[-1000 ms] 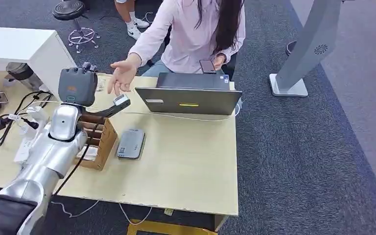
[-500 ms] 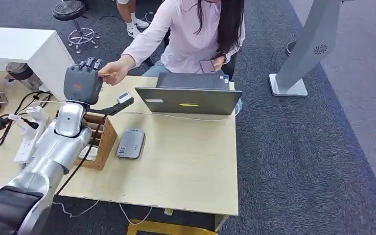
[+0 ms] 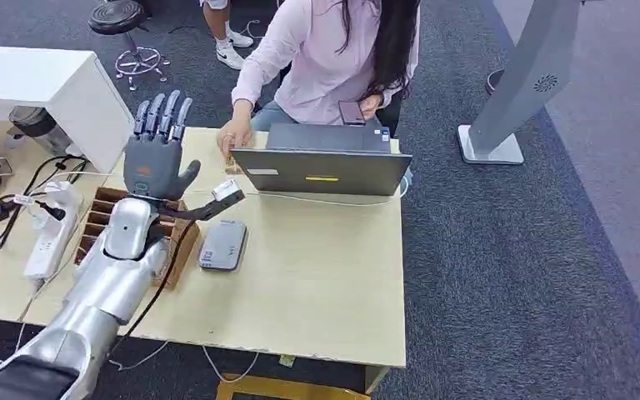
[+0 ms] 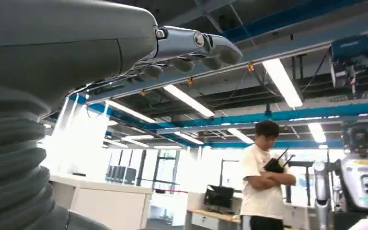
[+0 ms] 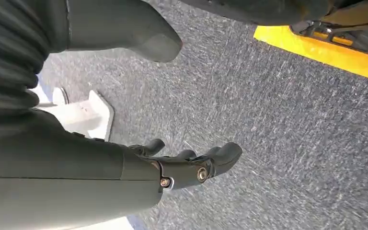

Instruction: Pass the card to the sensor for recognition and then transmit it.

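Note:
My left hand (image 3: 157,154) is raised above the wooden card holder (image 3: 100,212) with its fingers spread upward and nothing in it. In the left wrist view its fingers (image 4: 191,45) point at the ceiling. The grey card sensor (image 3: 222,244) lies flat on the table just right of the holder. A person's hand (image 3: 235,142) rests on the table at the laptop's left corner, over a small tan piece (image 3: 232,166) that looks like the card. My right hand (image 5: 187,165) hangs over the carpet, its fingers loosely extended and holding nothing.
An open grey laptop (image 3: 321,171) stands at the table's far edge with the seated person behind it. A white power strip (image 3: 50,233) and cables lie at the left. A grey kiosk stand (image 3: 517,92) is on the carpet to the right.
The person took the card from my left hand's fingertips and brought it down to the table beside the laptop. My left hand spread its fingers and drew back toward me.

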